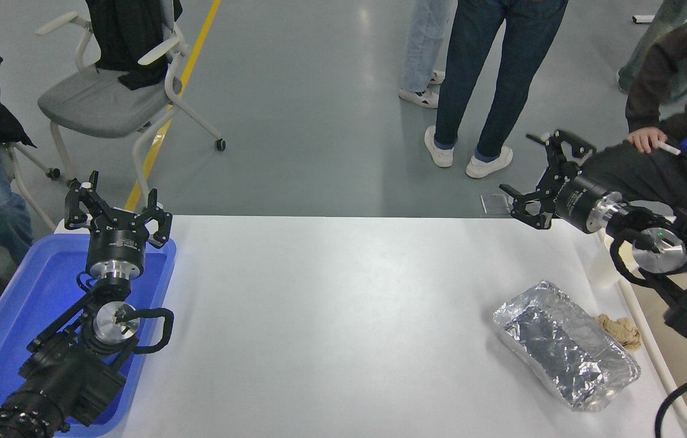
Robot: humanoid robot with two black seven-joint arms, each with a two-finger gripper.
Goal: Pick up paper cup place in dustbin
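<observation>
The paper cup (601,271) stands on the white table right beside the left rim of the dustbin (653,350). Only its lower white body shows; its rim is hidden behind my right arm. The cream-beige dustbin sits at the right edge, partly covered by that arm. My right gripper (543,180) is open and empty, raised over the table's far edge, up and to the left of the cup and apart from it. My left gripper (117,210) is open and parked over the blue tray (9,304) at the lower left.
A crinkled silver foil tray (565,347) lies in front of the cup, with a crumpled brown paper wad (621,329) between it and the dustbin. People stand and sit beyond the far edge, one seated close behind my right gripper. A grey chair (100,100) stands at the far left.
</observation>
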